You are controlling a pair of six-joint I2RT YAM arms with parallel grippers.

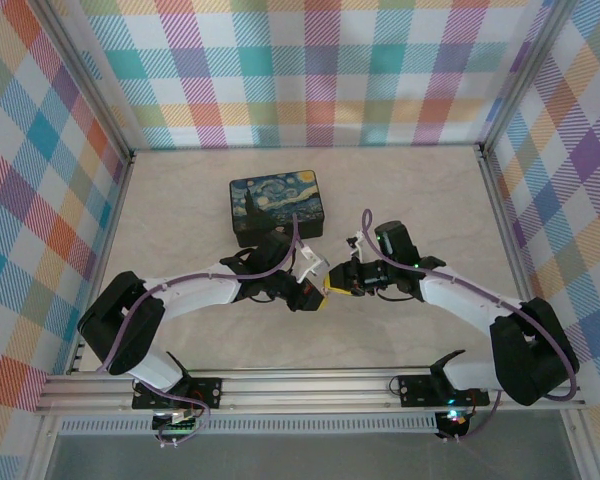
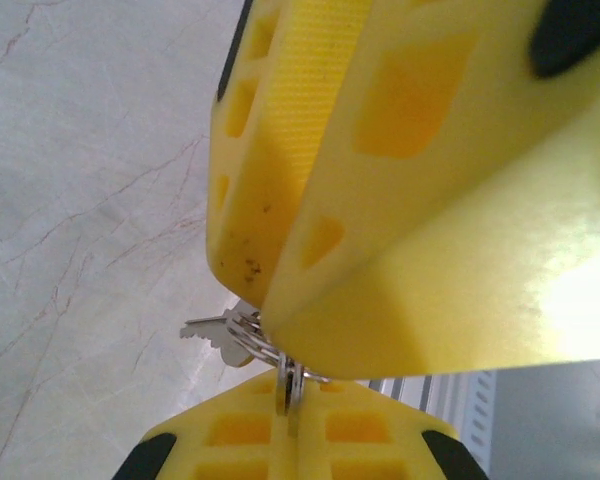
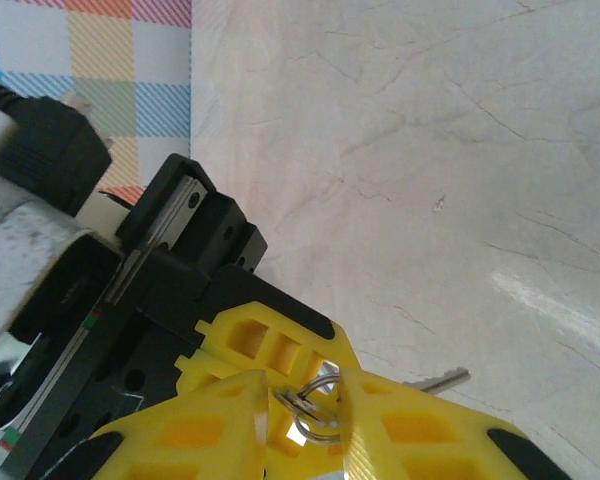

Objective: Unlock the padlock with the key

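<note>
Key [image 2: 208, 330] juts crosswise from the key ring [image 2: 280, 358] that my left gripper [image 2: 270, 305] pinches, tip to tip with my part-open right gripper.

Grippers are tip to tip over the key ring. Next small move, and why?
Probably close the right gripper slightly: its part-open jaws are around the silver metal key ring that the shut left gripper holds. A spare silver key dangles from the ring.

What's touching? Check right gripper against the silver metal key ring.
Touching. The right wrist view shows the silver metal key ring between the right gripper's yellow jaws.
</note>
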